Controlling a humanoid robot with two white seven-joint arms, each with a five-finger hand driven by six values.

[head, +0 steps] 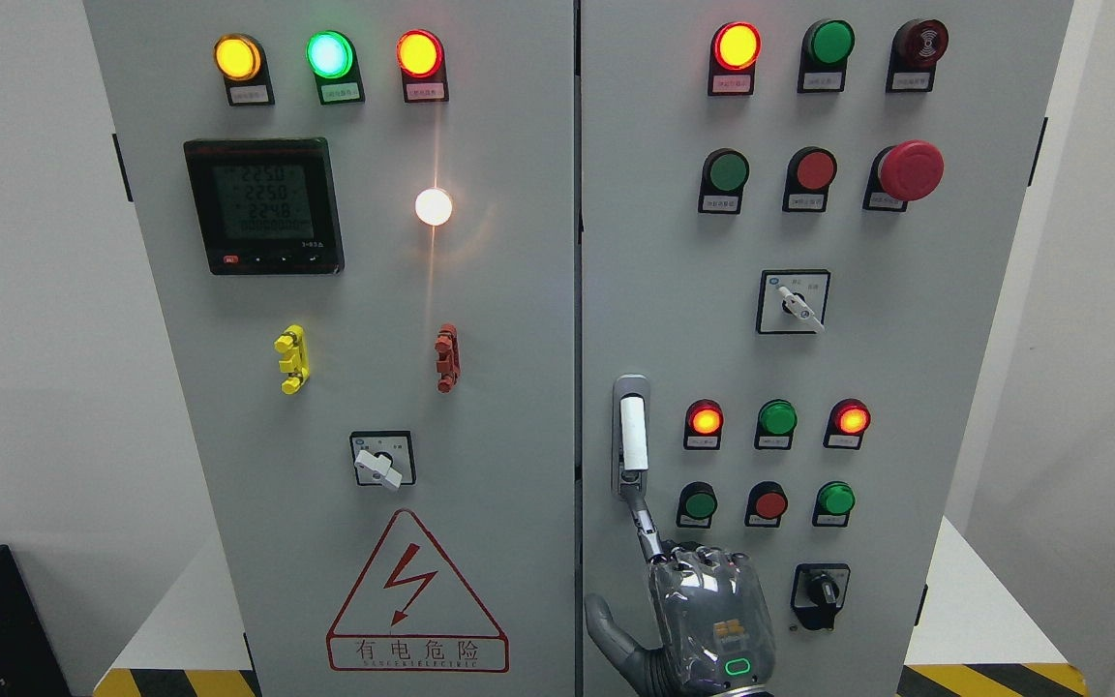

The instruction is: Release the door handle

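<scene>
1. Low on the right-hand cabinet door, just beside the centre seam, the door handle is sitting upright in its recessed plate, its white grip lying flat against the panel.

2. Coming up from the bottom edge, right of the middle, the right robot hand is showing us its back, knuckles bunched just under the handle.

3. One finger is reaching straight up and its tip is touching the handle's lower end; the other fingers are curling loosely, wrapping nothing. So the robot hand is narrow and gripping nothing, only one fingertip on the metal.

4. That looks to me like a grip mostly let go: the handle is lying flush, so nothing is needing to be held in place.

5. The thumb is sticking out toward the seam, clear of the door.

6. The hand is sitting close to the round buttons and the black knob, so backing off straight seems wise.

7. The left hand is not showing at all.
</scene>
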